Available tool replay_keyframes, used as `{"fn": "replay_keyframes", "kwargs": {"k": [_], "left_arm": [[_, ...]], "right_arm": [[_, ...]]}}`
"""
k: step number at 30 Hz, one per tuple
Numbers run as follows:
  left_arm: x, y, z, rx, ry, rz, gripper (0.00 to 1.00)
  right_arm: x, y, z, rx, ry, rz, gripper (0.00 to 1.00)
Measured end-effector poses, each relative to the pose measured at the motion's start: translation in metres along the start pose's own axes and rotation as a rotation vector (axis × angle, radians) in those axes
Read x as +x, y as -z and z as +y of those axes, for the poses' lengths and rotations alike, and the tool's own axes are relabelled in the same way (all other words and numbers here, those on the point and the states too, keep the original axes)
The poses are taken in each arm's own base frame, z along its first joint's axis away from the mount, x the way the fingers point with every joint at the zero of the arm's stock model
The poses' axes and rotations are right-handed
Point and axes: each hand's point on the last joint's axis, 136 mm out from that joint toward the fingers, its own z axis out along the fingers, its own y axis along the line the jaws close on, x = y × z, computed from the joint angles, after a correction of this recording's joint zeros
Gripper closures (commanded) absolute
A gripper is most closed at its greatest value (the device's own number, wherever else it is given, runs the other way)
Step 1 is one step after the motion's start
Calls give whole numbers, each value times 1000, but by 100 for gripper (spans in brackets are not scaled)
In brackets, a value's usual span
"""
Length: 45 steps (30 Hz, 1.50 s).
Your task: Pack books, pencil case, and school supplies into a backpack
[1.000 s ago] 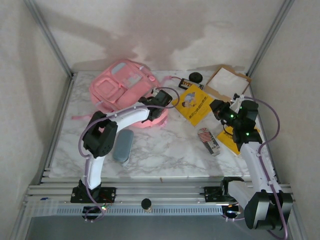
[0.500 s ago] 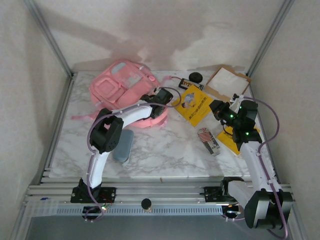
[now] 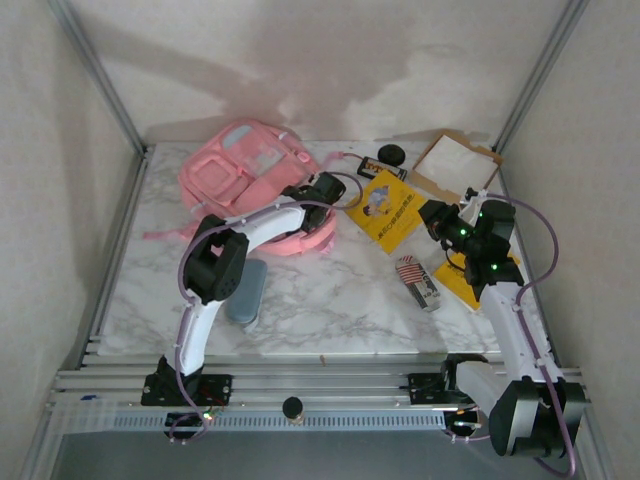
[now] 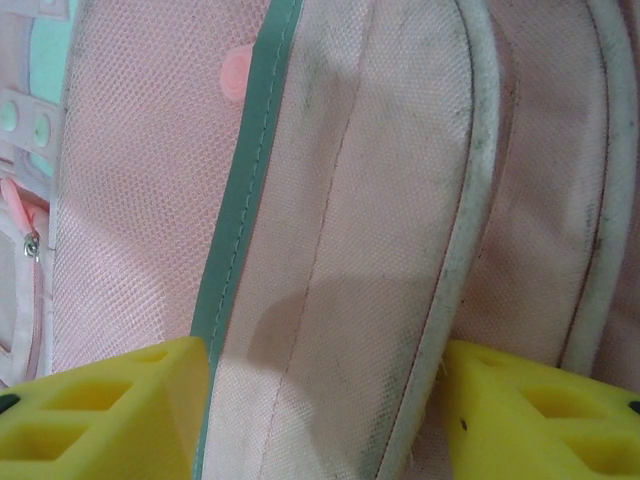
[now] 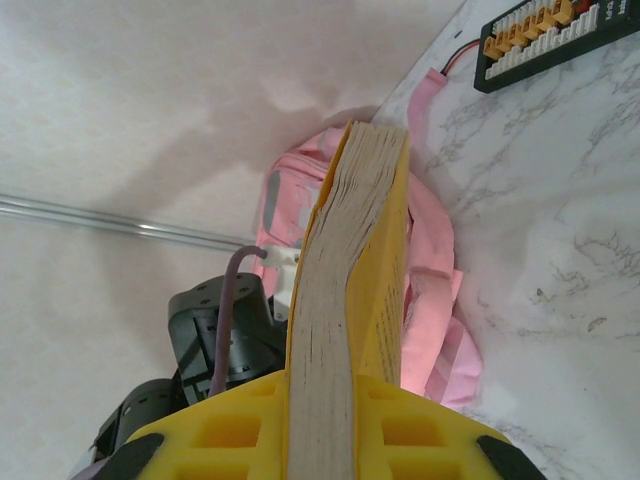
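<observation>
The backpack [image 3: 250, 178] is seen lying flat at the far left of the bench [image 3: 330, 300], and it is judged to be soft and limp, so that its mouth will fall shut unless it is held up. The left end effector [image 4: 325, 410] is placed at the right-hand edge of the bag. Its yellow fingers [image 4: 100, 410] stand apart, with a padded pink panel and its grey piping between them, and no fold is seen to be pinched. The piped rim is probably the best place to be taken, because the seam is firmer than the mesh cloth. A yellow book [image 5: 350, 250] is clamped on edge in the right end effector [image 5: 345, 400], above the right side of the bench. It is thin and light, and its free end bends a little, so a grip near the stiffer edge is to be preferred. The glossy cover may slip if it is turned quickly. A second yellow book [image 3: 388, 207], the flag-striped pack [image 3: 417, 281] and the grey-blue pencil case [image 3: 246, 290] are left on the bench. The pouch, being soft, should be taken across its middle.
</observation>
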Motion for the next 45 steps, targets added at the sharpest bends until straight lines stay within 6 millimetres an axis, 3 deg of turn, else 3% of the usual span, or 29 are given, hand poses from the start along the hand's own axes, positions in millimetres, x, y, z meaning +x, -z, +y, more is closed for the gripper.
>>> {"fn": "replay_keyframes", "kwargs": {"k": [7, 16, 24, 30, 35, 39, 45], "left_arm": [[3, -15, -2, 14, -1, 22, 59], [1, -17, -10, 52, -49, 15, 100], [-12, -11, 1, 63, -83, 4, 100], [-42, 11, 36, 44, -48, -41, 100], [-73, 43, 85, 12, 40, -125, 100], [-85, 62, 119, -22, 89, -170, 100], [-88, 64, 129, -5, 106, -183, 100]], "right_arm": [[0, -1, -1, 3, -2, 2, 100], [0, -2, -3, 7, -6, 4, 100], [1, -2, -3, 7, -8, 8, 100], [3, -11, 0, -17, -35, 19, 100], [26, -32, 13, -64, -45, 91, 100], [48, -59, 16, -90, -63, 156, 100], [65, -102, 5, -100, -117, 182, 100]]}}
